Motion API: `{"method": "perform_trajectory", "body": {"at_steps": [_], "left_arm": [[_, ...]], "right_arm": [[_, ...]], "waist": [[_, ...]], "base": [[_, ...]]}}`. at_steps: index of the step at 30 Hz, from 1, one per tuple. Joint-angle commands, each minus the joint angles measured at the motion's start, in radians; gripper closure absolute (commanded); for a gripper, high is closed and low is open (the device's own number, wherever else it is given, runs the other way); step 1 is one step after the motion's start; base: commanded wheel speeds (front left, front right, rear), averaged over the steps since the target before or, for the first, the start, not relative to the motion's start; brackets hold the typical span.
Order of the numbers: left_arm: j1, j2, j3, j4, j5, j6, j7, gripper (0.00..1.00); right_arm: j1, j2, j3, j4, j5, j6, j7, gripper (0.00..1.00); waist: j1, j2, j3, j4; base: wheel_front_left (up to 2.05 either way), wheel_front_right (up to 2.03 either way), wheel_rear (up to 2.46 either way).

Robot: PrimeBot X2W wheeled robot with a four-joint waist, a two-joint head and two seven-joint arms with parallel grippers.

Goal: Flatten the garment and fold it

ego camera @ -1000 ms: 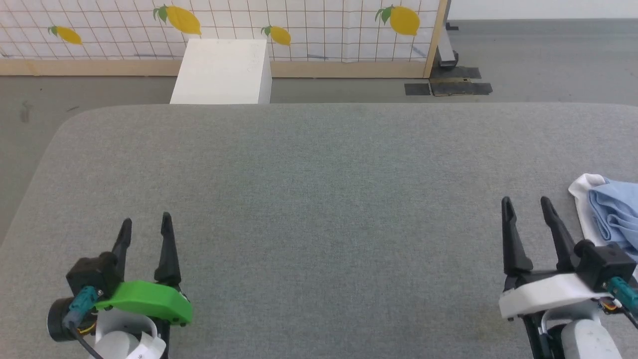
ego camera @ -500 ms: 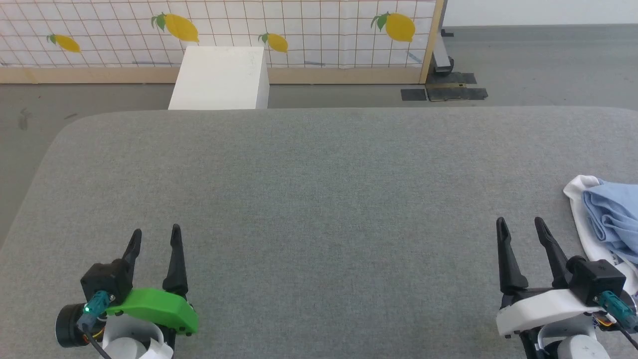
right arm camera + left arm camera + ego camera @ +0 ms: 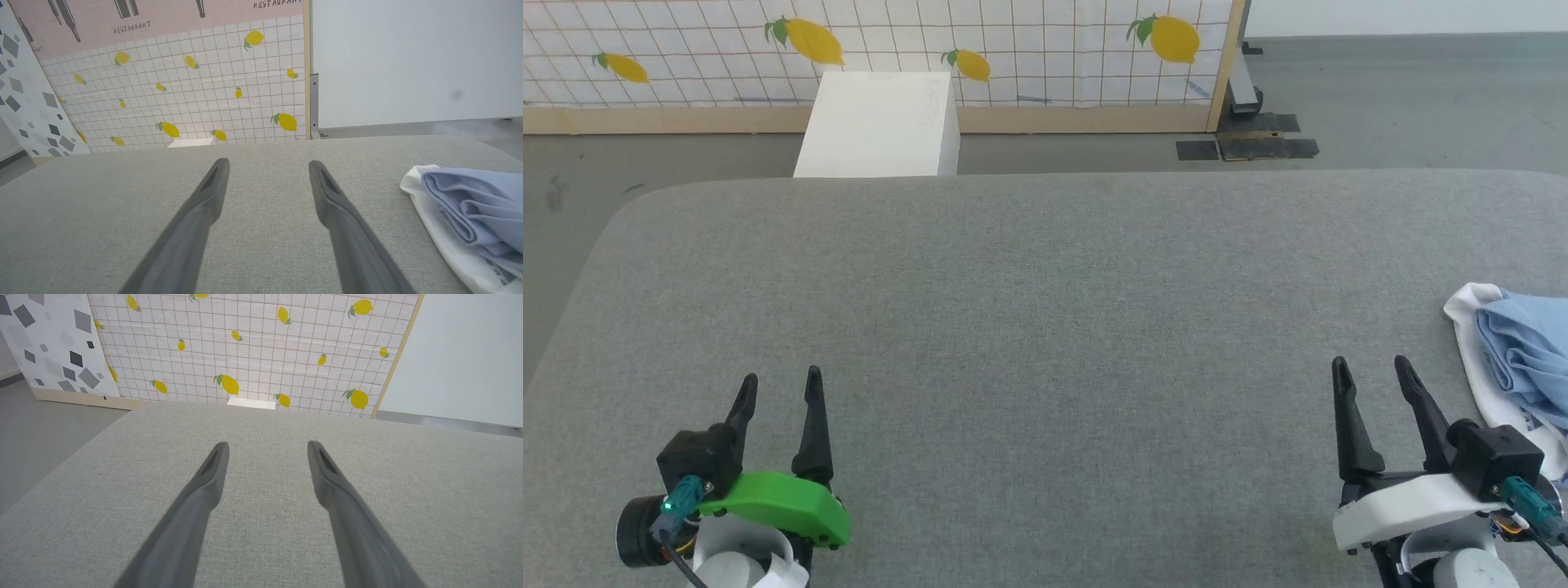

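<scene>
The garment [image 3: 1523, 355] is a bunched, loosely folded light blue cloth at the table's right edge, partly cut off by the frame. It rests on a piece of white fabric [image 3: 1468, 335]. The right wrist view shows the garment [image 3: 470, 200] low on the right, on that white fabric [image 3: 439, 228]. My right gripper [image 3: 1370, 362] is open just left of the cloth, not touching it, and nothing lies between its fingers [image 3: 268, 161]. Over bare table at the near left, my left gripper [image 3: 781, 377] is open and empty [image 3: 267, 444].
The grey padded table [image 3: 1045, 310] has rounded corners, with floor past its left edge. A white box [image 3: 878, 122] stands just behind the far edge. Behind it is a lemon-patterned panel [image 3: 1013, 49] on a wooden frame.
Both grippers have drawn back a little toward me, the right one away from the garment's far end. The head view has shifted slightly. The garment lies as before.
</scene>
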Motion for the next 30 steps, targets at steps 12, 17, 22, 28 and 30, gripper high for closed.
{"method": "perform_trajectory", "body": {"at_steps": [12, 17, 22, 28, 30], "left_arm": [[-0.008, 0.0, -0.003, 0.002, -0.007, -0.002, -0.009, 0.0], [-0.011, 0.001, -0.002, 0.002, -0.01, 0.0, -0.009, 0.0], [-0.012, 0.003, -0.002, 0.001, -0.01, 0.0, -0.009, 0.0], [-0.001, 0.0, 0.0, 0.002, 0.001, 0.0, 0.003, 1.0], [0.0, -0.004, 0.003, -0.002, 0.008, -0.002, 0.007, 1.0]], "right_arm": [[-0.012, 0.001, -0.001, 0.006, 0.002, -0.002, -0.006, 0.0], [-0.015, 0.001, 0.001, 0.005, 0.003, -0.002, -0.006, 0.0], [-0.015, 0.001, 0.001, 0.004, 0.004, -0.002, -0.006, 0.0], [-0.001, 0.0, -0.001, 0.002, 0.001, 0.0, 0.002, 1.0], [-0.001, 0.0, 0.0, -0.001, -0.002, 0.0, 0.006, 1.0]], "waist": [[0.0, 0.0, 0.004, -0.003], [0.0, 0.0, 0.006, -0.003], [0.0, 0.0, 0.006, -0.003], [0.0, 0.0, 0.006, -0.003], [0.0, 0.0, 0.006, -0.002]], "base": [[0.0, 0.0, 0.0], [0.0, 0.0, 0.0], [0.0, 0.0, 0.0], [0.0, 0.0, 0.0], [0.0, 0.0, 0.0]]}}
